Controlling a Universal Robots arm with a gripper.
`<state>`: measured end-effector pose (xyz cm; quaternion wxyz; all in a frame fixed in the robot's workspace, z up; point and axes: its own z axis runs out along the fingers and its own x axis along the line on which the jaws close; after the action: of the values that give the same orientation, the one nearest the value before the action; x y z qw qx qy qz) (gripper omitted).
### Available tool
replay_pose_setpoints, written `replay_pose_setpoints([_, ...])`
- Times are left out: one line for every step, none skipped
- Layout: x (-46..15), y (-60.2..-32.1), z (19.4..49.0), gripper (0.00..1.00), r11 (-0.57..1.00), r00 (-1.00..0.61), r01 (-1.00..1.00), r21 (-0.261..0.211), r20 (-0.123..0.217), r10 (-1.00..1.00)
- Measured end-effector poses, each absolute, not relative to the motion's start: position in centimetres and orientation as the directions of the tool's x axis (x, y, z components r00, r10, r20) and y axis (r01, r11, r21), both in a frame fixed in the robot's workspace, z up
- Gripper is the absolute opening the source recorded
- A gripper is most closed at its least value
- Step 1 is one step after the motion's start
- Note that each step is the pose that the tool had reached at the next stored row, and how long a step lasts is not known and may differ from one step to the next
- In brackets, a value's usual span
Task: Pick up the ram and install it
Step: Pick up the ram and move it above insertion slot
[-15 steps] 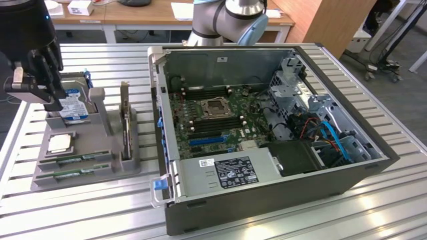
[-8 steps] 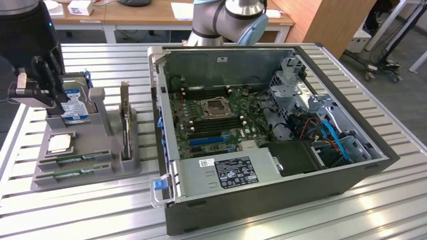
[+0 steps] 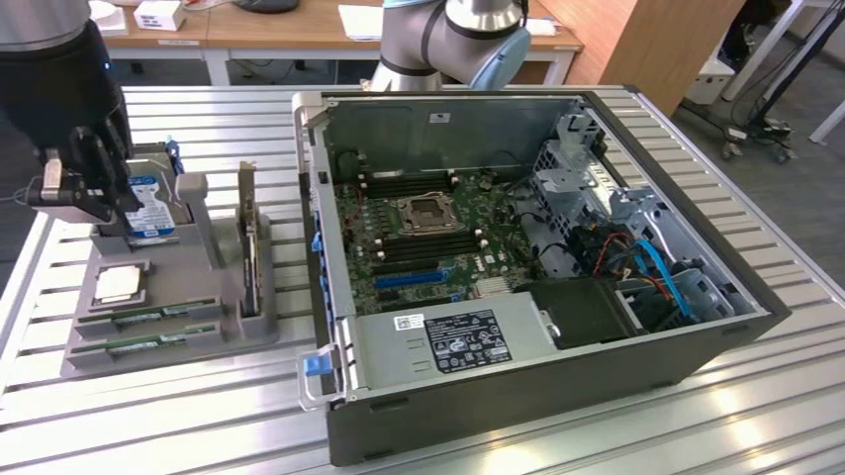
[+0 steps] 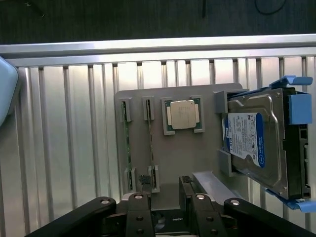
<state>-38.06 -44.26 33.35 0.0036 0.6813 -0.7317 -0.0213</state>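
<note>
Desk [image 3: 158, 416]: ribbed metal surface carrying a grey parts fixture [image 3: 172, 341] at the exterior view's left and an open computer case [image 3: 528, 396] at its right, motherboard [image 3: 396, 237] exposed.

Fixture contents: two green ram sticks are seated on edge in parallel slots. The inner ram stick [image 4: 150, 143] lies just beside the processor [image 4: 182, 114]. The outer ram stick [image 4: 126, 143] lies along the fixture's edge, on the far side from the processor. Both are in their slots, well apart from the case. A hard drive [image 4: 256, 143] with a blue-white label stands tilted in a blue carrier at the other end of the fixture. A dark expansion card [image 3: 247, 233] stands upright on the side nearest the case.

Gripper [image 4: 165, 185]: jaws part open, nothing between them. In the exterior view it hangs above the hard-drive end of the fixture, clear of all parts. In the wrist view one fingertip [image 4: 144, 183] appears close to the end of the inner ram stick; contact cannot be confirmed.
</note>
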Motion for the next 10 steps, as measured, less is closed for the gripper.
replay_pose_setpoints([-38.1, -44.3, 33.2, 0.36, 0.071, -0.072, -0.997, 0.036, -0.024, -0.997])
replay_pose_setpoints([-38.1, -44.3, 33.1, 0.36, 0.071, -0.072, -0.997, 0.036, -0.024, -0.997])
replay_pose_setpoints([-38.1, -44.3, 32.9, 0.36, 0.071, -0.072, -0.997, 0.036, -0.024, -0.997])
replay_pose_setpoints([-38.1, -44.3, 32.7, 0.36, 0.071, -0.072, -0.997, 0.036, -0.024, -0.997])
replay_pose_setpoints([-38.1, -44.3, 32.6, 0.36, 0.071, -0.072, -0.997, 0.036, -0.024, -0.997])
replay_pose_setpoints([-38.1, -44.3, 32.4, 0.36, 0.071, -0.072, -0.997, 0.036, -0.024, -0.997])
replay_pose_setpoints([-38.1, -44.3, 32.3, 0.36, 0.071, -0.072, -0.997, 0.036, -0.024, -0.997])
replay_pose_setpoints([-38.1, -44.3, 32.2, 0.36, 0.071, -0.072, -0.997, 0.036, -0.024, -0.997])
replay_pose_setpoints([-38.1, -44.3, 32.0, 0.36, 0.071, -0.072, -0.997, 0.036, -0.024, -0.997])
replay_pose_setpoints([-38.1, -44.3, 31.8, 0.36, 0.071, -0.072, -0.997, 0.036, -0.024, -0.997])
